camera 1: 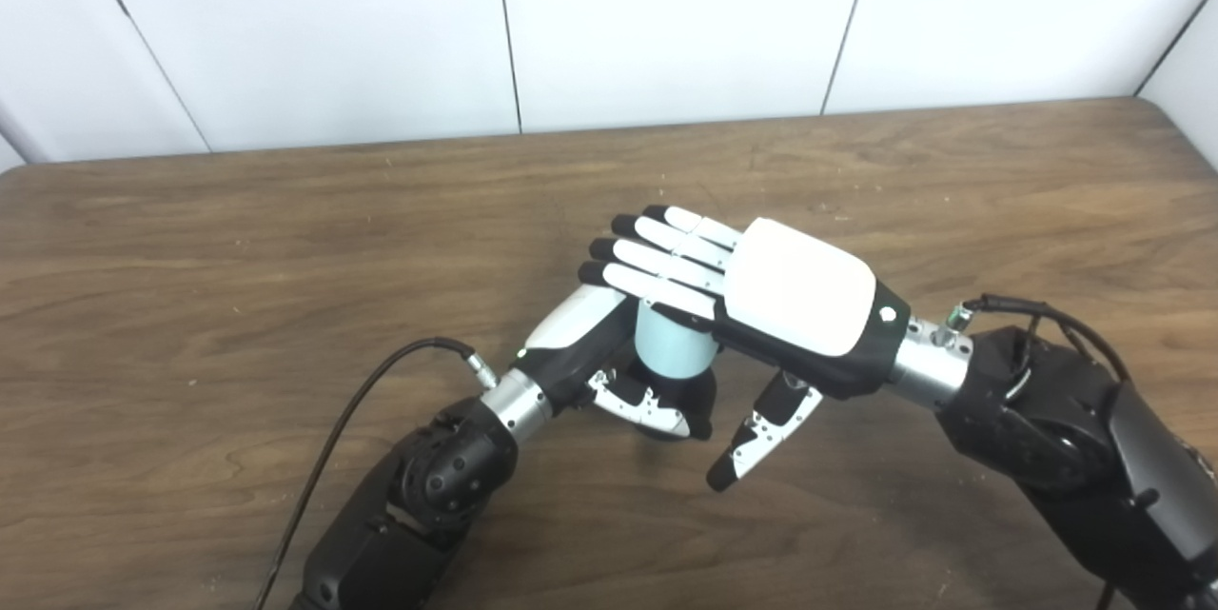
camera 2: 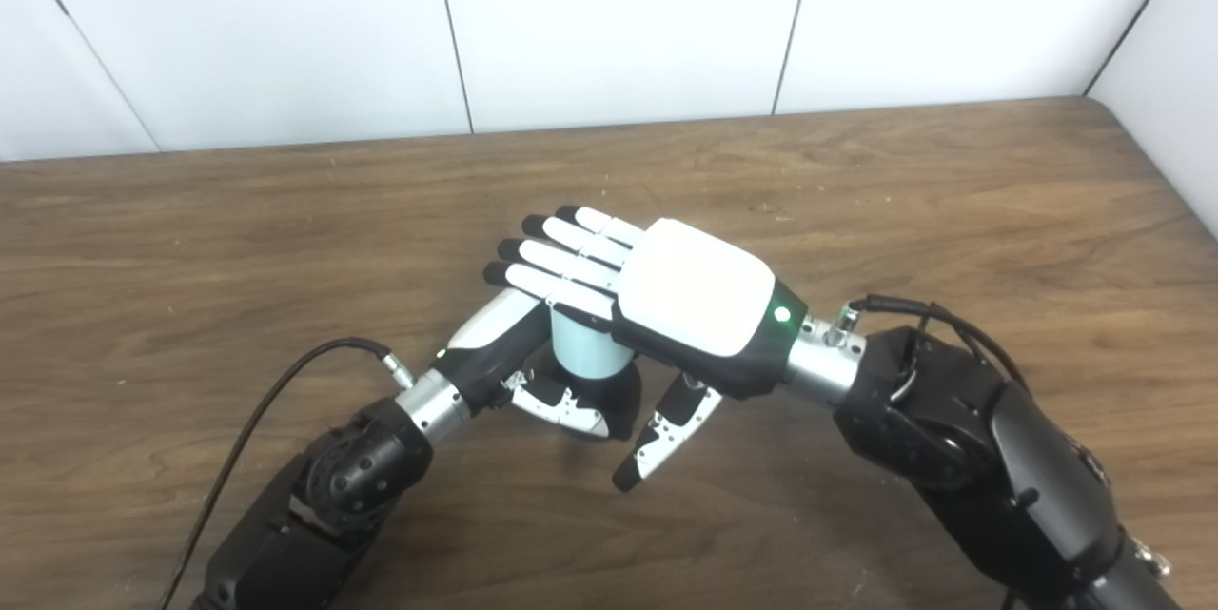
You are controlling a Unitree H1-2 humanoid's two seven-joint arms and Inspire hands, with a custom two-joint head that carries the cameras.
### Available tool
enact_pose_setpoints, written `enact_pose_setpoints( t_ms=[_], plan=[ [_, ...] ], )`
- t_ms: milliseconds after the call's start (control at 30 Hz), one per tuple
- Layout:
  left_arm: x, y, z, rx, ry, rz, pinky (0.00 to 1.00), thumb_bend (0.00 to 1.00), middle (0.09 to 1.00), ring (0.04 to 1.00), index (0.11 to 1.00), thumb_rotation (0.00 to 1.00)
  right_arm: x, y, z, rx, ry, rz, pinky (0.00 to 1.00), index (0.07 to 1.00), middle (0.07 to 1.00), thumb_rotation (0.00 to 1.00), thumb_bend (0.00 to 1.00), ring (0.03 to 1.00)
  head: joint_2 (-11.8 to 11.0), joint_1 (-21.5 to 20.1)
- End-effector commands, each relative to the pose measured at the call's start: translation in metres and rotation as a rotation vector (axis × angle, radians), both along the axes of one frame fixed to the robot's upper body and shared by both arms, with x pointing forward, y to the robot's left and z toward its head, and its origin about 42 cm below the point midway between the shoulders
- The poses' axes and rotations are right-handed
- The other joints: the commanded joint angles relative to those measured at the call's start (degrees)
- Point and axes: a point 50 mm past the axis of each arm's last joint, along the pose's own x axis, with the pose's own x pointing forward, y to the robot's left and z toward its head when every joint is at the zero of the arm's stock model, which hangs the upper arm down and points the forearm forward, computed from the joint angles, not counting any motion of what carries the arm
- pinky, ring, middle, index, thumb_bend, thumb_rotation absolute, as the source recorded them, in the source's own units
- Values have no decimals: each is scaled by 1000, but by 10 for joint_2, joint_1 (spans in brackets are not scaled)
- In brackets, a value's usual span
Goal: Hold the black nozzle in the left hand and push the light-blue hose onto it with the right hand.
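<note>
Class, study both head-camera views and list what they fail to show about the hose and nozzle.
- Top of the light-blue hose, both views: covered by the flat right hand.
- Black nozzle, both views: mostly hidden by the left hand wrapped round it and the hose.
- Whether the right palm touches the hose: hidden beneath the hand.

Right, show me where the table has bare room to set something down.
Bare table runs along the far edge by the wall, and out toward both side edges. It is crowded mid-front, where the left robot hand and right robot hand meet over the light-blue hose.
</note>
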Motion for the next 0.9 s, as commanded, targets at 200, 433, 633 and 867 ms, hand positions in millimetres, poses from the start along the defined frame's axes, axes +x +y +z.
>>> enact_pose_setpoints(
  t_ms=[200,433,633,867],
  plan=[
    [-3,13,-29,167,73,17,757,515,638,672,491,64,-14,-1,-33,-193,181,55,947,1000,1000,489,822,1000,1,0],
    [-3,14,-29,166,72,16,763,516,647,675,492,71,-14,-2,-32,-210,196,60,947,1000,1000,490,822,1000,2,1],
    [-3,14,-29,163,63,15,776,516,636,680,491,74,-14,-1,-35,-229,187,61,951,1000,1000,488,821,1000,3,1],
    [-3,14,-29,163,65,14,777,517,633,680,491,75,-16,2,-40,-250,158,62,965,1000,1000,483,822,1000,3,0]
  ],
)
